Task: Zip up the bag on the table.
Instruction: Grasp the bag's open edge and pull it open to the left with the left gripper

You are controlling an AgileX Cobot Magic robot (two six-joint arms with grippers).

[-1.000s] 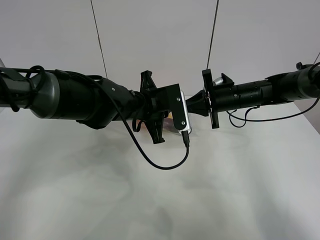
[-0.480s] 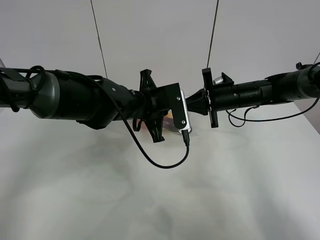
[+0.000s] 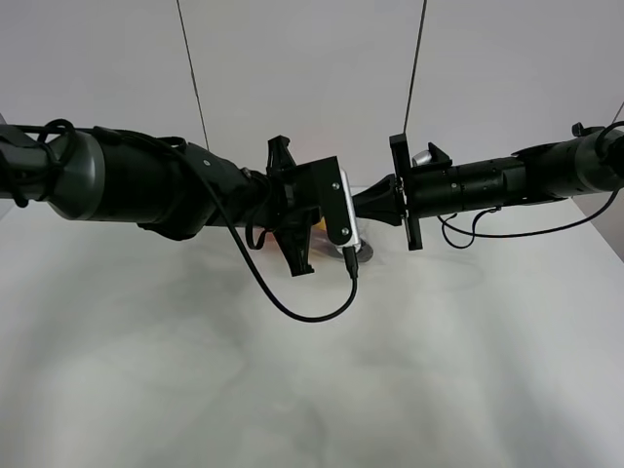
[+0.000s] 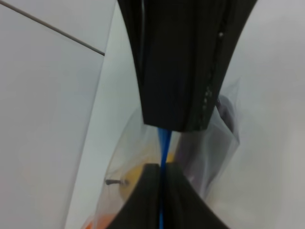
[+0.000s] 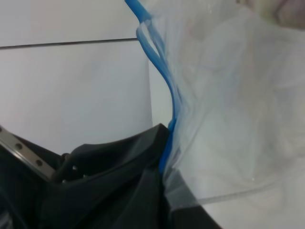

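The left arm has shifted a little toward the left of the high view since a second ago, the left wrist also lifting slightly, and the hanging cable loop point(image 3: 292, 310) has gone along with it. From up there the two wrists meet tip to tip over the white table point(image 3: 292, 400) and cover nearly everything beneath them. Of the bag point(image 3: 365, 253) only a greyish sliver of clear plastic and a faint orange tint show under the left wrist. Neither set of fingertips can be made out from this camera.

The left wrist view gives more. The left gripper point(image 4: 161, 168) has its jaws pressed together on the bag's blue zip strip point(image 4: 164, 140), which runs straight out between them. It then disappears under a black tapered shape point(image 4: 176, 71) filling the upper part of that picture. Through the crinkled plastic a yellow fruit point(image 4: 129, 177) shows, along with a cut-off patch of orange point(image 4: 100, 222) and a blurred purple aubergine point(image 4: 225, 110).

In the right wrist view the right gripper point(image 5: 164, 164) is likewise clamped on the strip, with clear film billowing away beside it. Further along, the strip's two halves part slightly before the frame cuts them off. Whether the bag rests on the table or hangs between the grippers cannot be told.
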